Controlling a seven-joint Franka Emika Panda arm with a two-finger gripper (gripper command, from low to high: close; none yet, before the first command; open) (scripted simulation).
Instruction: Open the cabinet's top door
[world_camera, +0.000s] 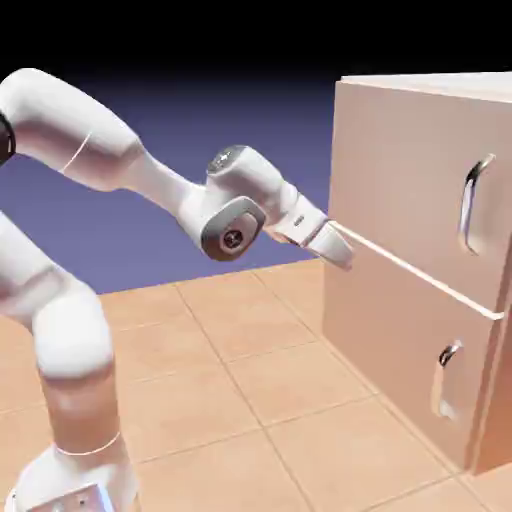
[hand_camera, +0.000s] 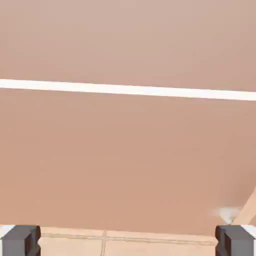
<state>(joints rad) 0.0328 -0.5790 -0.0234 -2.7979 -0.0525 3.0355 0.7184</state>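
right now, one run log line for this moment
gripper: open, empty | near cabinet front by the seam | top door: shut | handle: not reached

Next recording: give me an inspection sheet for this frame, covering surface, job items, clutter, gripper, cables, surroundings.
Surface: tan tiled floor, bare where visible.
Job's things: cabinet at the right; top door looks shut, its long silver handle untouched; the lower panel looks shut too.
Clutter: nothing seen.
Gripper: gripper open, empty, pointing at the cabinet front near the pale seam between the panels, short of the handle.
Cables: nothing seen.
Surroundings: plain blue-violet backdrop.
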